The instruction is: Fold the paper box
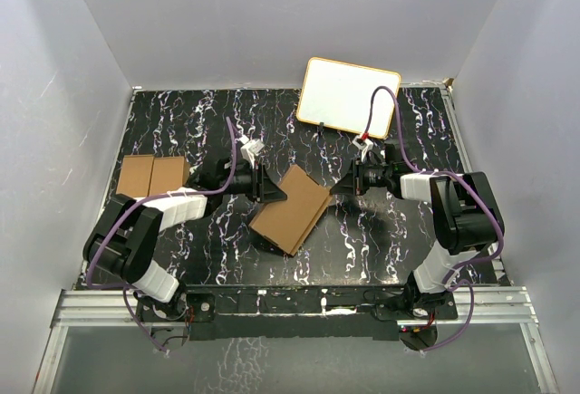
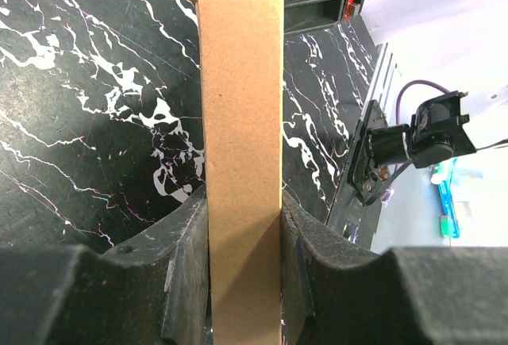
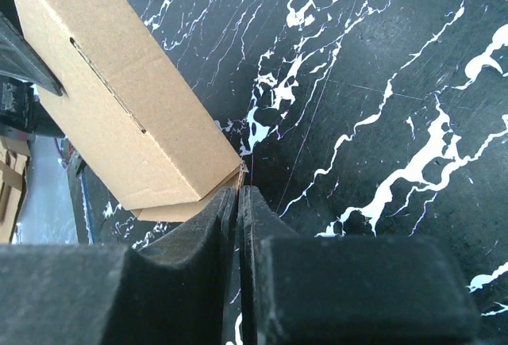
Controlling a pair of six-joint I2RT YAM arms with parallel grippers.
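Marbled table (image 1: 181, 122); paper box (image 1: 290, 208), seemingly closed

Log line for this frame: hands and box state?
left hand: shut on paper box | right hand: shut, tips at box corner | box: slim carton shape

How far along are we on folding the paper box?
Done: the paper box is already formed into a slim rectangular carton, not a flat sheet. In hand: the left gripper clamps its broad faces, and the right gripper, jaws shut, sits at the carton's end corner. Left: a flap edge at that corner looks untucked, so closing that end probably remains.
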